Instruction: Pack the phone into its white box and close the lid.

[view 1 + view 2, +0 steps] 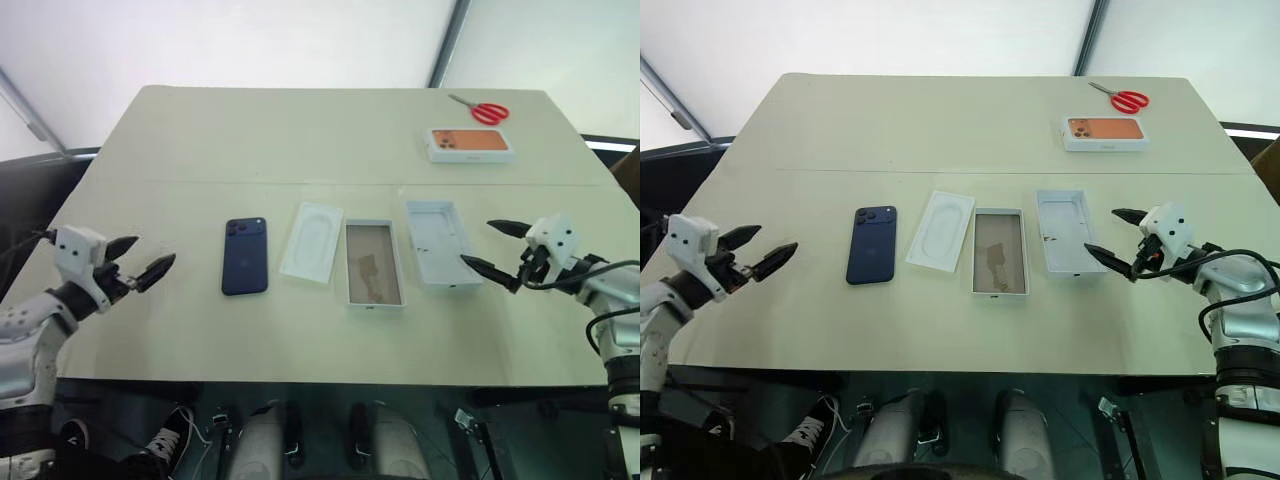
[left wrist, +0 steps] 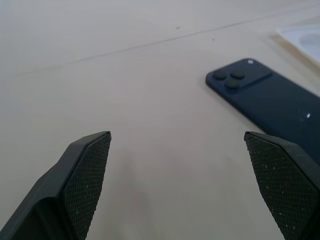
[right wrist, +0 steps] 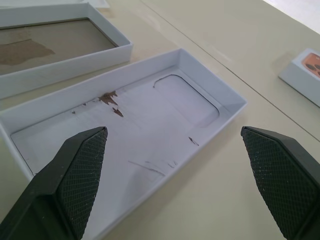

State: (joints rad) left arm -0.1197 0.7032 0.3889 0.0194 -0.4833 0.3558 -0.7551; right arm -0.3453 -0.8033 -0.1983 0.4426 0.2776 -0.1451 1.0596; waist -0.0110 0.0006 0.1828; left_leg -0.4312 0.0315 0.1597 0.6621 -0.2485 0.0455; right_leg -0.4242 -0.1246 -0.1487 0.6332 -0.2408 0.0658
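Your left gripper (image 1: 138, 258) spread, empty, beside phone (image 1: 245, 256), your right gripper (image 1: 492, 247) spread, empty, at lid (image 1: 441, 243), box (image 1: 373, 263) between, uncovered.

One phone (image 1: 245, 256); one insert (image 1: 312, 242); one white box (image 1: 374, 263); one lid (image 1: 440, 243); one printed box (image 1: 469, 143); one scissors (image 1: 482, 110)

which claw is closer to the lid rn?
Right. The right claw sits open just off the lid's outer long edge, nearly at its rim. The left claw is open across the table, beyond the phone, the insert and the white box.
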